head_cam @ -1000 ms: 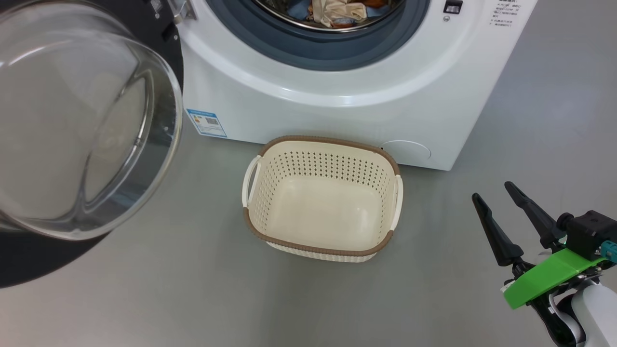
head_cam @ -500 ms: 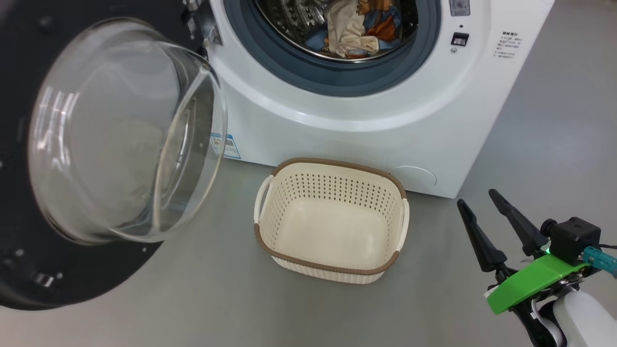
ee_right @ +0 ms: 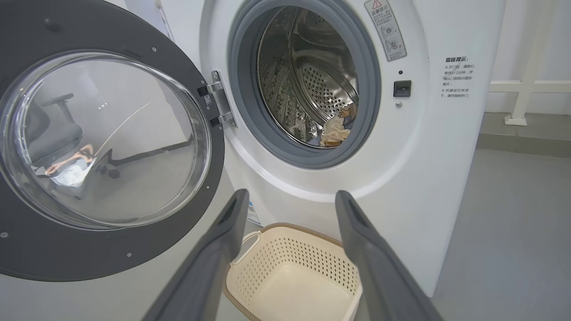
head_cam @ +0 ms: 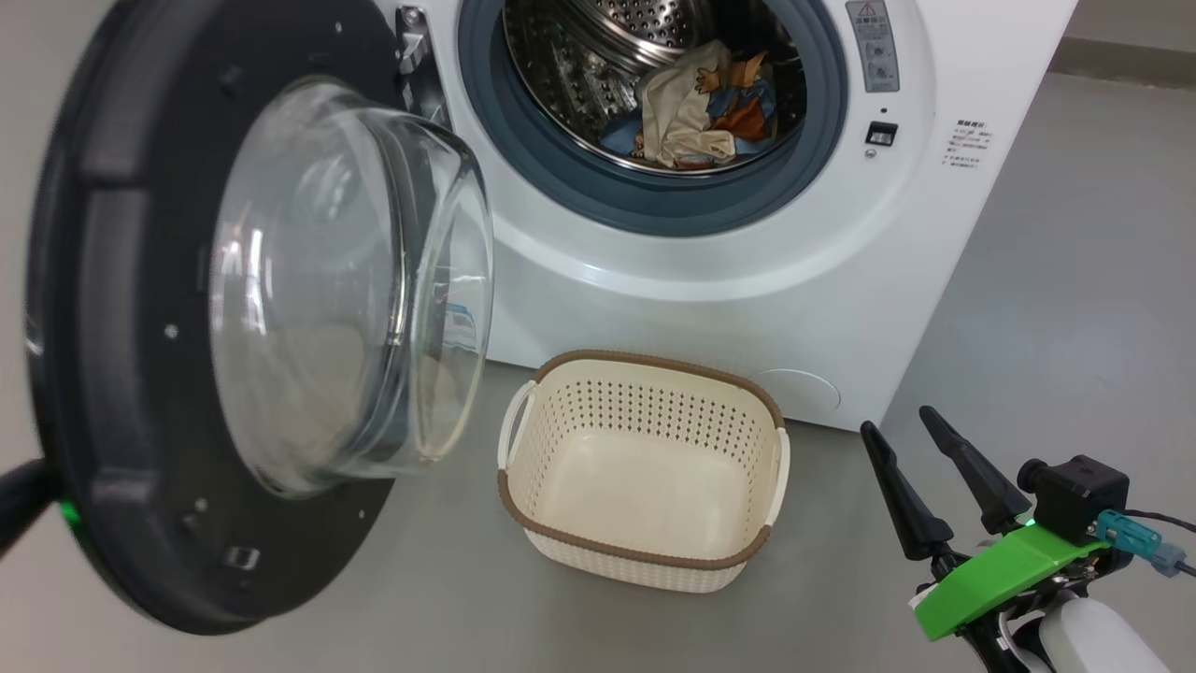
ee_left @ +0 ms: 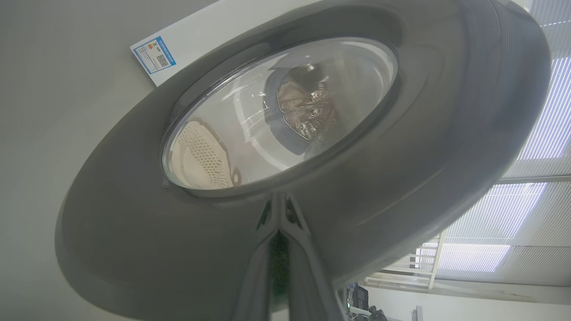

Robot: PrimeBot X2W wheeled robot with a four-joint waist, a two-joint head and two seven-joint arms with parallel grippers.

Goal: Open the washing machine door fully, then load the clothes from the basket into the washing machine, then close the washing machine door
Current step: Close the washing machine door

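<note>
Nearest the camera, the right gripper (head_cam: 897, 425) is hanging idle at the lower right, its jaws standing wide apart and holding nothing. The left gripper (ee_left: 280, 200) is pressing its two fingers, shut tight together, against the outer face of the washing machine door (head_cam: 112, 280), just under the glass bowl (head_cam: 346, 290).

The basket (head_cam: 645, 360) is sitting empty on the floor in front of the washing machine (head_cam: 710, 318). The clothes (head_cam: 696, 117) are lying low in the drum (head_cam: 645, 28), behind the gasket (head_cam: 523, 159). By that reading, closing the door is the one step left.

A clean close is likely calling for a push well away from the hinge (ee_right: 218, 104), with the fingertips following the door's arc instead of driving straight ahead, so they are not sliding off the glossy face. The push should be carrying through until the catch is meeting the latch slot (head_cam: 881, 133). The cloth appears to be lying clear of the gasket, though whether the swinging door is clearing the basket rim cannot be told. The right arm is best waiting outside the swing.

The grey floor (head_cam: 1074, 308) is lying smooth and bare around the machine. Beyond, a white rail (ee_right: 526, 84) is running along a pale wall, and the blinds (ee_left: 548, 111) are glowing with daylight.
</note>
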